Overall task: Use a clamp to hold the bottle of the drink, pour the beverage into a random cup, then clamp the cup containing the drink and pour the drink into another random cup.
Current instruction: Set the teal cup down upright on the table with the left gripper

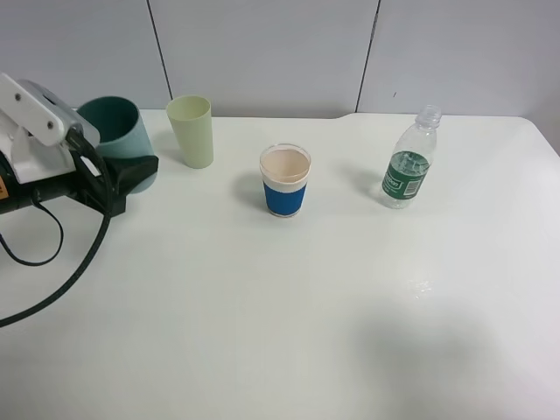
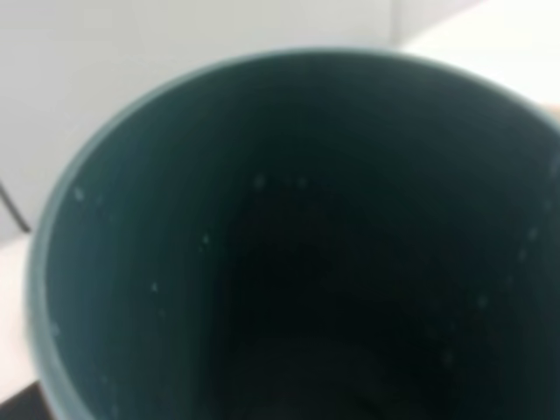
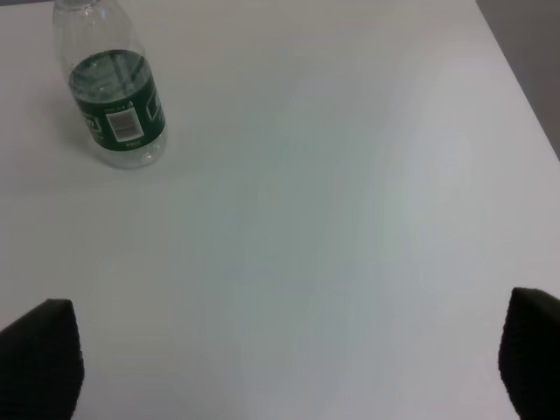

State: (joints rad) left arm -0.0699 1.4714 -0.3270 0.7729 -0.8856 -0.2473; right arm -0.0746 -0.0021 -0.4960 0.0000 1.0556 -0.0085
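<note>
At the left edge of the high view the left gripper grips the dark teal cup, tilted; its dark inside fills the left wrist view. Just right of it stands a pale green cup, then the blue-banded paper cup at centre. The bottle stands upright at upper right. The right gripper's fingertips are spread wide over bare table.

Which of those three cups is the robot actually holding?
The dark teal cup at far left, tilted in the left gripper. The pale green cup and the blue-sleeved cup stand upright and free on the table.
</note>
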